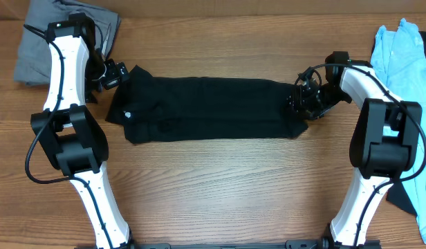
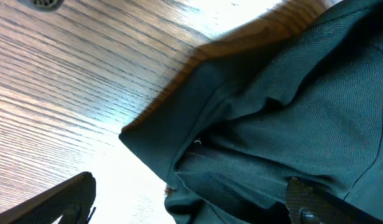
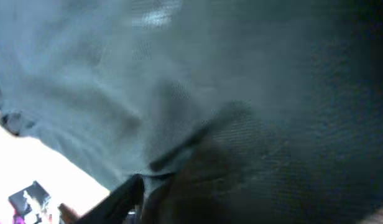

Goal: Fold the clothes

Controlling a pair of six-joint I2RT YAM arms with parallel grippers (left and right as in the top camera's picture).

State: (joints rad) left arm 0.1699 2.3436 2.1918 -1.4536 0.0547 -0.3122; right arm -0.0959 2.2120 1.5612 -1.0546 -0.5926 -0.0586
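Across the tabletop (image 1: pixel 220 187) lies the black shirt (image 1: pixel 206 109), with bare wood toward 6 o'clock. Left end effector (image 1: pixel 113 75) gapes wide and empty at its 9 o'clock edge; right end effector (image 1: pixel 303 98) is at 3 o'clock, grip unclear.

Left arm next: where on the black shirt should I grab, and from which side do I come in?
On the black shirt, take the far corner of the left end, coming in from the left. The shirt lies flat as a long strip, and that layered corner lies below the open left gripper.
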